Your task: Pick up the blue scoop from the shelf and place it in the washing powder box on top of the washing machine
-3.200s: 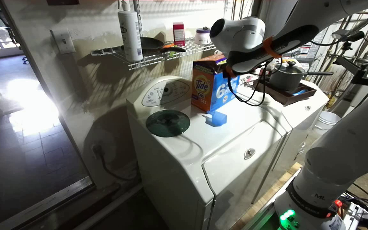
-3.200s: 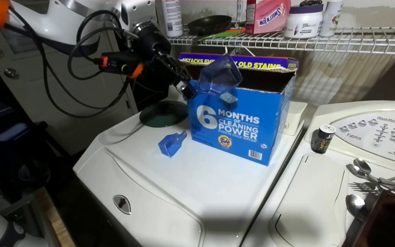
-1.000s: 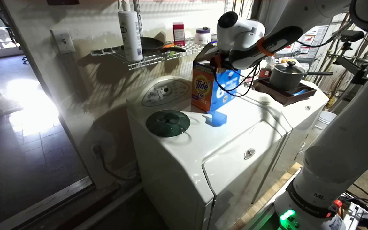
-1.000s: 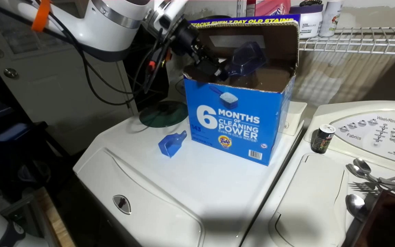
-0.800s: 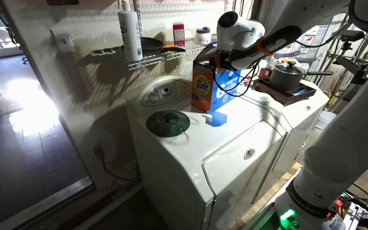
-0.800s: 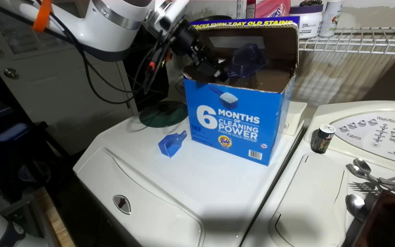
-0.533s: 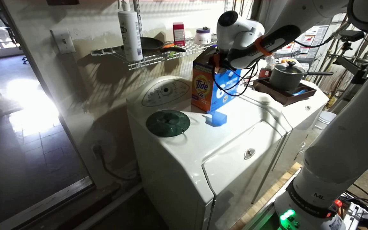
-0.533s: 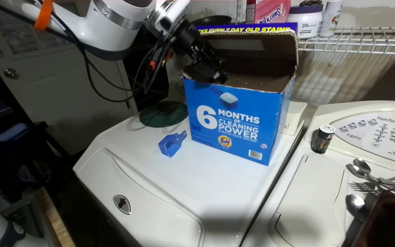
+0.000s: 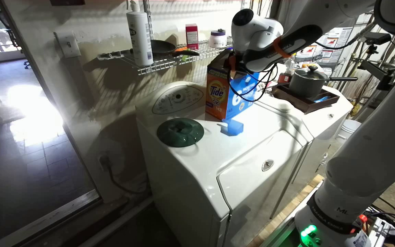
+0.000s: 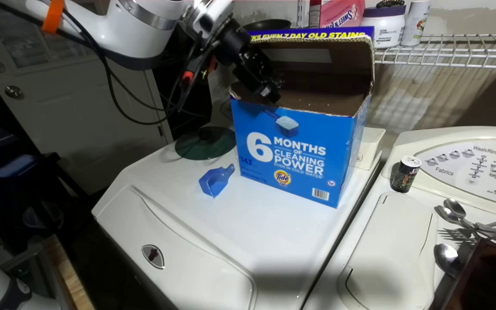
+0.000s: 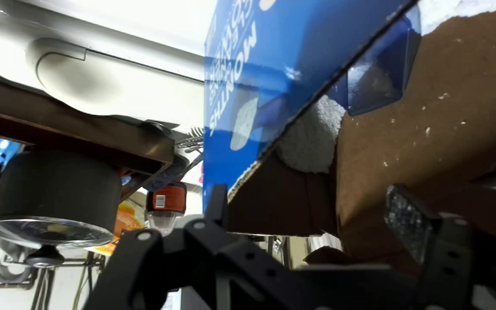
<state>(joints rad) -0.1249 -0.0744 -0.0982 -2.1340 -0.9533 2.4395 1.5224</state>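
The black gripper point(image 11: 312, 215), jaws wide apart, hangs at the mouth of the orange-and-blue cardboard washing powder box point(image 10: 293, 161). Inside sits a translucent blue plastic scoop point(image 11: 377, 73); another blue scoop point(image 10: 214, 179) lies outside on the white washing machine point(image 10: 230, 228).

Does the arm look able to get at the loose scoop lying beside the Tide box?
Likely yes: the loose scoop lies uncovered on the washing machine and the gripper is open and empty, though it would probably have to back clear of the washing powder box first.
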